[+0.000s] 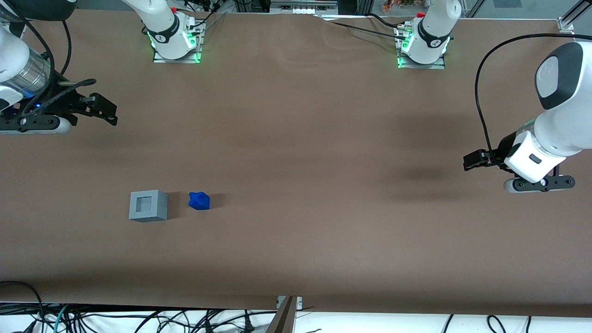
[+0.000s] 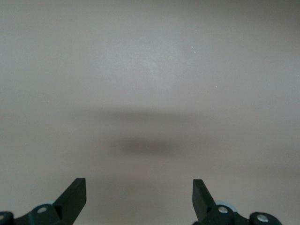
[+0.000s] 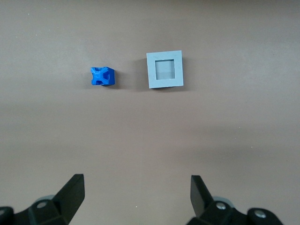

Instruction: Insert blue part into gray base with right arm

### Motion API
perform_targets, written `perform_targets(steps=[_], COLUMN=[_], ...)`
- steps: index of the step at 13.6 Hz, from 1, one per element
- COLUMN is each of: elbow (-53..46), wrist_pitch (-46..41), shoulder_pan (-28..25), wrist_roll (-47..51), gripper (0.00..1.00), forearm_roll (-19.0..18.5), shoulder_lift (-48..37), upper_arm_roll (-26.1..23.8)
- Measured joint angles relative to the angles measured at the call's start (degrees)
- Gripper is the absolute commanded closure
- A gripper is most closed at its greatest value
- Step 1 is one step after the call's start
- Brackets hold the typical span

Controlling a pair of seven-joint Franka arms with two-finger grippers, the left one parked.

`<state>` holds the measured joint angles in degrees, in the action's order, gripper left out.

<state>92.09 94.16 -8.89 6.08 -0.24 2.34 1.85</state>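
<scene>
- The right arm was white with rounded shells, and a shiny silver cuff ringed its wrist.
- A small blue light glowed on the black block below that cuff.
- Black cables looped from the arm down to the wrist.
- Its gripper was black, with two wedge-shaped fingers spread wide apart.
- Round silver screw heads showed on the black finger mounts.
- The arm's base stood on a metal plate lit green, with a black ring around the white column.
</scene>
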Motion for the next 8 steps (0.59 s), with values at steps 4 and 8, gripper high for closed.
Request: perform_targets(steps=[4, 8], elbow=[0.0, 0.0], wrist_pitch=[0.43, 0.72], shoulder_pan=[0.31, 0.48], wrist_roll=[0.04, 0.04], gripper=[0.0, 0.0], forearm_roll=[0.0, 0.0], shoulder_lift=[0.13, 0.13], upper_arm_roll=[0.05, 0.17])
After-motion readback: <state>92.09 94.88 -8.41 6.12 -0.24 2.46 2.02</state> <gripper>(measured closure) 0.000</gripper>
